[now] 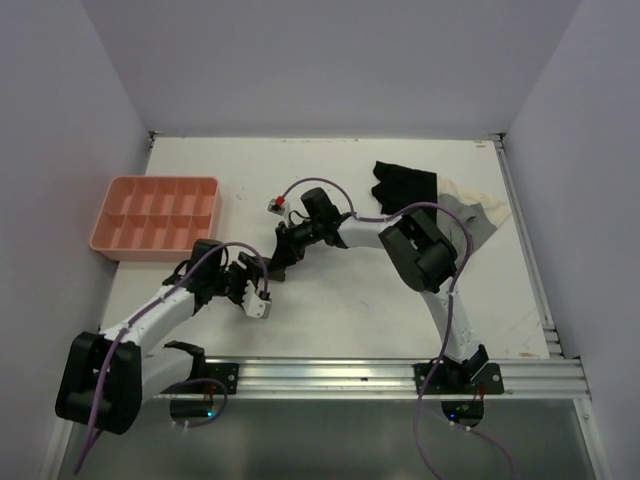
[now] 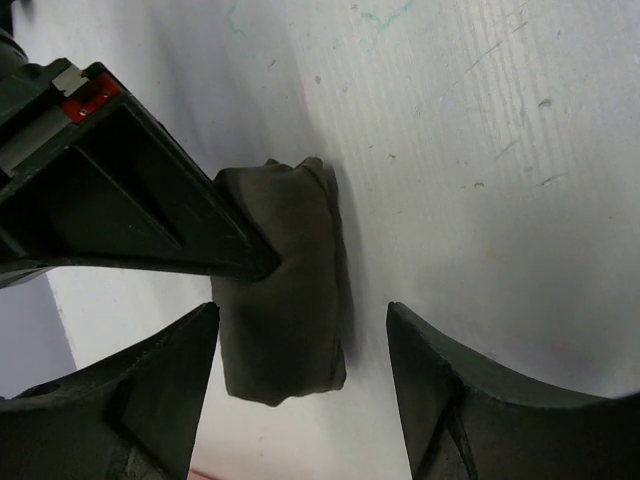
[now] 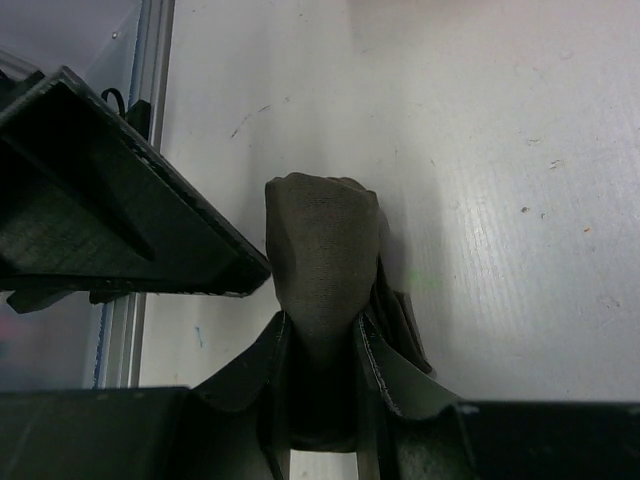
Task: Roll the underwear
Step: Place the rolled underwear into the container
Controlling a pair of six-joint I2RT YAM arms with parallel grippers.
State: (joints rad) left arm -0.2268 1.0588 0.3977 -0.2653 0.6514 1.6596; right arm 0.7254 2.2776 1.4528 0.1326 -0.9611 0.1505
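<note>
The underwear (image 3: 325, 240) is a small dark brown rolled bundle resting on the white table. My right gripper (image 3: 322, 330) is shut on it, a finger pressing each side of the roll's near end. In the left wrist view the same roll (image 2: 285, 300) lies between the spread fingers of my left gripper (image 2: 300, 315), which is open and does not touch it. One right finger (image 2: 150, 210) presses on the roll from the left. From above, both grippers (image 1: 278, 258) (image 1: 258, 300) meet at the table's centre-left, and the roll is mostly hidden there.
A pink compartment tray (image 1: 155, 215) stands at the left. A black garment (image 1: 400, 182) and a grey-and-cream garment (image 1: 480, 212) lie at the back right. A small white and red object (image 1: 277, 206) is my right gripper's wrist camera. A metal rail (image 1: 400, 375) runs along the near edge.
</note>
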